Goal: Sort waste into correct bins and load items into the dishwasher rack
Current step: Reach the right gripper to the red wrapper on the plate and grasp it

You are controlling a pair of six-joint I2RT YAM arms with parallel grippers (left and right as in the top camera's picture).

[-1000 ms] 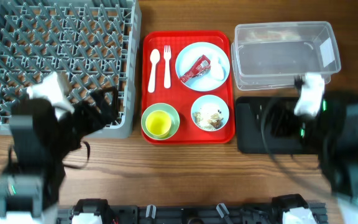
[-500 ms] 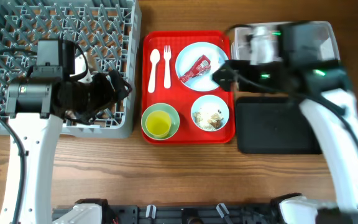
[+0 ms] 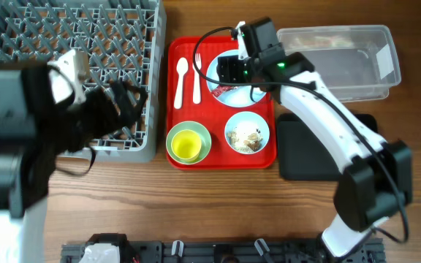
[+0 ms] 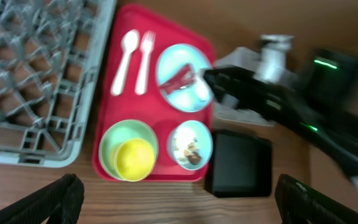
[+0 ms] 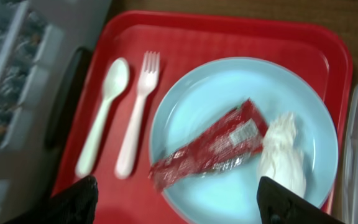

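My right gripper (image 3: 233,70) (image 5: 182,205) is open and hovers well above the pale-blue plate (image 5: 229,87) on the red tray (image 5: 185,37). The red-and-white wrapper (image 5: 210,146) lies on the plate below the fingers, beside a white crumpled lump (image 5: 281,149). My left gripper (image 3: 119,109) (image 4: 179,199) is wide open and empty, high above the grey rack's (image 3: 64,44) front right corner. The white spoon (image 3: 180,82) and fork (image 3: 196,79) lie left of the plate. The yellow cup (image 3: 186,146) sits in the greenish bowl (image 3: 199,131). The blue bowl (image 3: 247,135) holds food scraps.
The clear tub (image 3: 342,62) stands right of the red tray, with the black tray (image 3: 305,157) in front of it, partly under my right arm. Bare wooden table runs along the front edge.
My right arm has swung left from the tub and black tray to over the plate. My left arm has shifted and risen above the rack.
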